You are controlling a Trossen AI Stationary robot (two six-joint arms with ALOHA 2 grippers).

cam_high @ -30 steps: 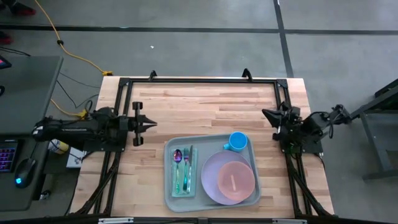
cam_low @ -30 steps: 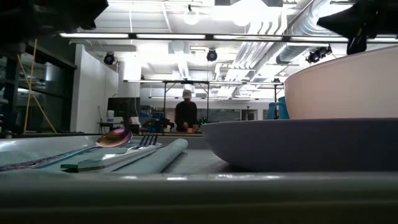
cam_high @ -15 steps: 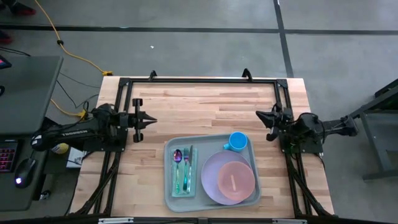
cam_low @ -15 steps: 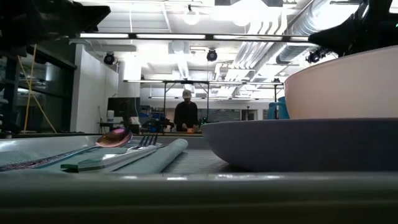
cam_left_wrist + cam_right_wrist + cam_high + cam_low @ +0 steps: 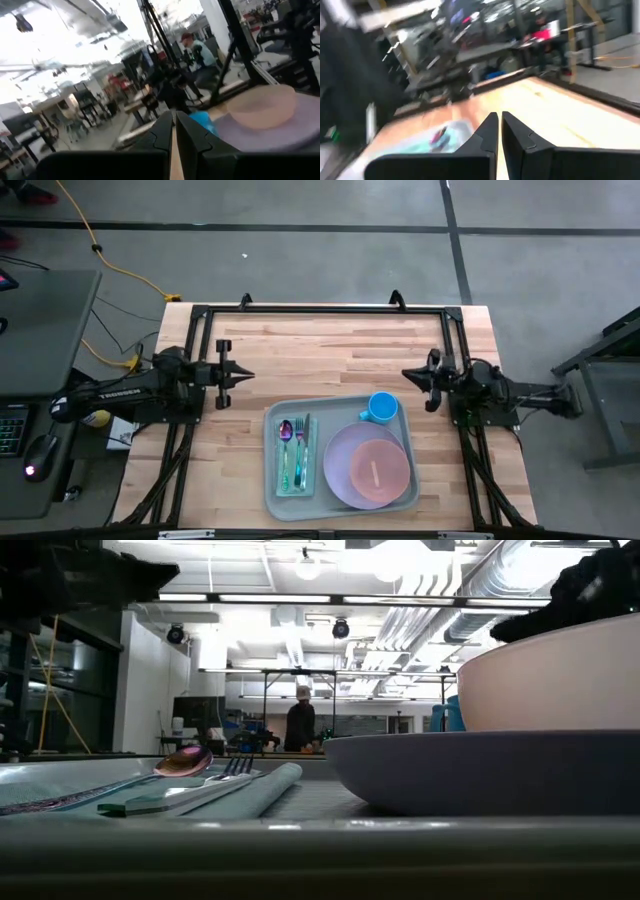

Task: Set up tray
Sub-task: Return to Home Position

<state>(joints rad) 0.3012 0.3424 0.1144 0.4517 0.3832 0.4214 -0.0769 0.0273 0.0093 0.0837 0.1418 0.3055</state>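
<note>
The pale grey-green tray (image 5: 272, 485) lies on the wooden table near its front edge. On it rest a lavender plate (image 5: 340, 470) with a pink bowl (image 5: 378, 470) in it, a blue cup (image 5: 382, 407) at the far right corner, and a spoon (image 5: 286, 442) and a fork (image 5: 301, 445) on a teal napkin (image 5: 293, 478). My left gripper (image 5: 246, 375) hovers slightly open and empty left of the tray, pointing toward the table's right. My right gripper (image 5: 408, 375) hovers shut and empty right of the cup, pointing toward the table's left.
A black frame (image 5: 320, 310) runs along the table's far edge and down both sides. Bare wood (image 5: 330, 355) lies between the two grippers, beyond the tray. In the low view a person (image 5: 301, 725) stands at a bench far back in the room.
My right gripper has swung from pointing toward the far left corner until it points straight at the table's left edge, and has sunk lower and come a little toward the tray's cup corner. Its fingers have stayed shut. The things on the tray have not moved.
</note>
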